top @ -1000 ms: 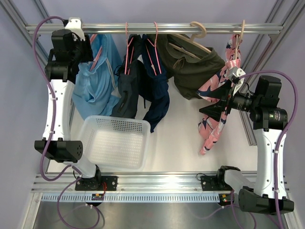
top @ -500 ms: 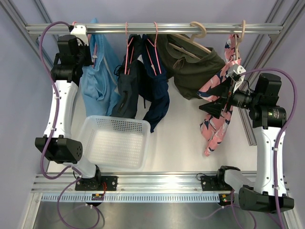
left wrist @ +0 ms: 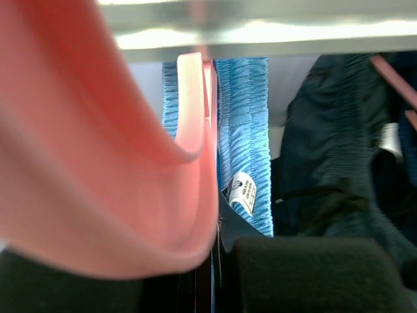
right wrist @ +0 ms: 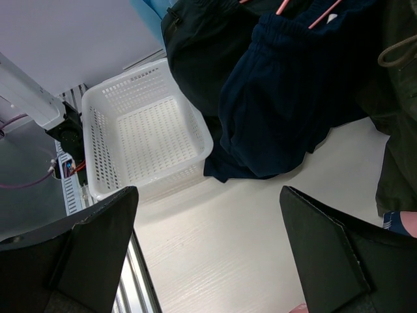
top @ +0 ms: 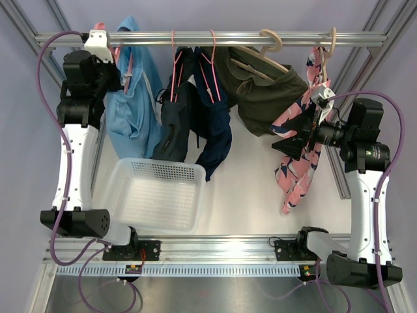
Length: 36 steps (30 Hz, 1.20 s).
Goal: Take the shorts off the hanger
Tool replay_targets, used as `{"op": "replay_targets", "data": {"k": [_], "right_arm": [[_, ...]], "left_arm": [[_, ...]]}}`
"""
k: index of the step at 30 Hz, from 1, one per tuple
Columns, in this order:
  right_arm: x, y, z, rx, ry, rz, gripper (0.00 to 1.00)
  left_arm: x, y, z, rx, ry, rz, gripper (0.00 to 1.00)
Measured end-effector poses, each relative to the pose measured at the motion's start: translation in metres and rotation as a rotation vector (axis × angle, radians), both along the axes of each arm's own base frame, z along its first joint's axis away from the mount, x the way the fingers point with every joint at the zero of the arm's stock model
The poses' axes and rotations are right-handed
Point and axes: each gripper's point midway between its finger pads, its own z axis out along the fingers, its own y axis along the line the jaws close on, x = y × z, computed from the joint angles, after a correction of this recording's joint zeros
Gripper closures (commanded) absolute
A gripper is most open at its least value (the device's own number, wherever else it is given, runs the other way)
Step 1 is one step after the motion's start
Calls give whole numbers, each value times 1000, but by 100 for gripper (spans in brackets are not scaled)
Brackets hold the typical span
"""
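Note:
The light sky-blue shorts point(top: 133, 111) hang on a pink hanger point(top: 126, 65) at the left end of the rail point(top: 260, 39); their top edge rises above it. My left gripper point(top: 114, 62) is up at the rail, shut on that hanger. In the left wrist view the hanger point(left wrist: 98, 163) fills the left, with the blue waistband point(left wrist: 244, 124) behind my left gripper point(left wrist: 218, 264). The dark slate-navy shorts point(top: 172, 127) and deep navy shorts point(top: 218, 111) hang on pink hangers beside it. My right gripper point(top: 296, 140) is open and empty point(right wrist: 215, 261).
A white basket point(top: 156, 195) sits on the table under the blue shorts; it also shows in the right wrist view point(right wrist: 140, 130). Olive-green shorts point(top: 264, 91) and a pink patterned pair point(top: 296, 160) hang further right, the pink pair right beside my right gripper.
My left gripper has shut on the pink hanger. The light-blue shorts have risen, their top now above the rail. The right arm has barely moved.

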Motion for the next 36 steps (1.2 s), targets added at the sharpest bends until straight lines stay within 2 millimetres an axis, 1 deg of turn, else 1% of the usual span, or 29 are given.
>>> {"op": "replay_targets", "data": {"k": [2, 6, 11, 14, 16, 18, 21, 25, 29, 31, 32, 33, 36], "right_arm": [[0, 0, 0, 3, 2, 2, 0], [-1, 1, 1, 4, 2, 6, 1], [-1, 2, 0, 5, 4, 9, 0], [-2, 4, -1, 4, 7, 20, 0], [-3, 6, -3, 2, 14, 32, 1], [-4, 10, -7, -3, 28, 51, 1], [-6, 18, -13, -20, 49, 91, 1], [-12, 33, -20, -64, 60, 158, 1], [-17, 45, -22, -105, 50, 209, 2], [-18, 50, -21, -119, 42, 227, 2], [-19, 52, -21, -125, 40, 236, 2], [-20, 54, -21, -127, 38, 244, 2], [-21, 61, -18, -134, 27, 272, 2]], "left_arm": [[-10, -3, 7, -9, -13, -14, 100], [-19, -6, 2, -17, -2, -30, 100], [-34, -8, -14, -44, 38, -30, 100], [-49, -8, -30, -56, 79, -26, 100], [-58, -8, -37, -60, 96, -25, 100], [-70, -8, -39, -66, 105, -23, 100], [-88, -10, -33, -79, 87, -28, 100], [-120, -17, -19, -101, 37, -63, 100], [-156, -32, -1, -136, -39, -149, 100], [-175, -39, 1, -158, -49, -184, 100], [-187, -43, 7, -168, -69, -209, 100], [-193, -46, 12, -174, -90, -226, 100], [-219, -57, 38, -198, -186, -294, 100]]}}
